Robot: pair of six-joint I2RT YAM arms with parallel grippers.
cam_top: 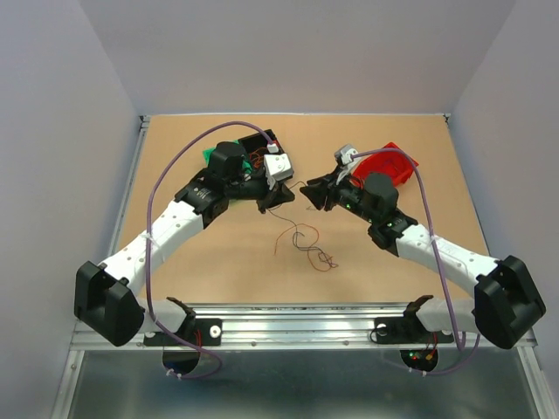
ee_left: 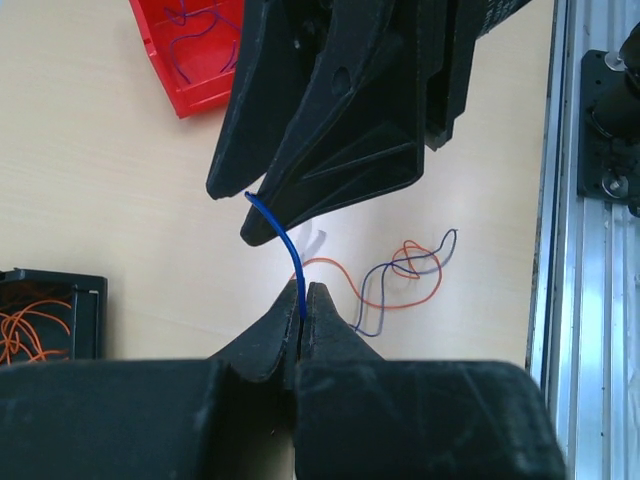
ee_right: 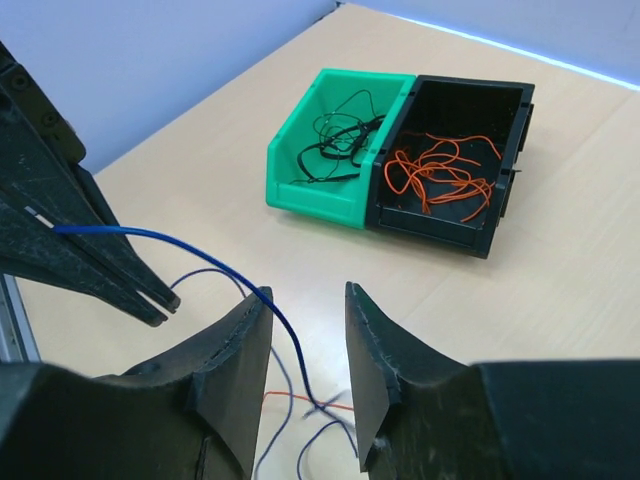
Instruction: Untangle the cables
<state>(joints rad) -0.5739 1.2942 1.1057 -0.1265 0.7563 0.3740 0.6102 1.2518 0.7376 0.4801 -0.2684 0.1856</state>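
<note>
Left gripper clenched on one blue cable, held up off the loose tangle mid-table, probably to draw it free; right gripper released, cable running slack between its jaws.

From above, the left arm covers most of the green bin and the black bin near the far edge of the table. The right arm overlaps the red bin. The loose wires mid-table are too thin there to tell strand from strand. The lower end of the blue wire vanishes between the pressed-together fingers of the left gripper.
</note>
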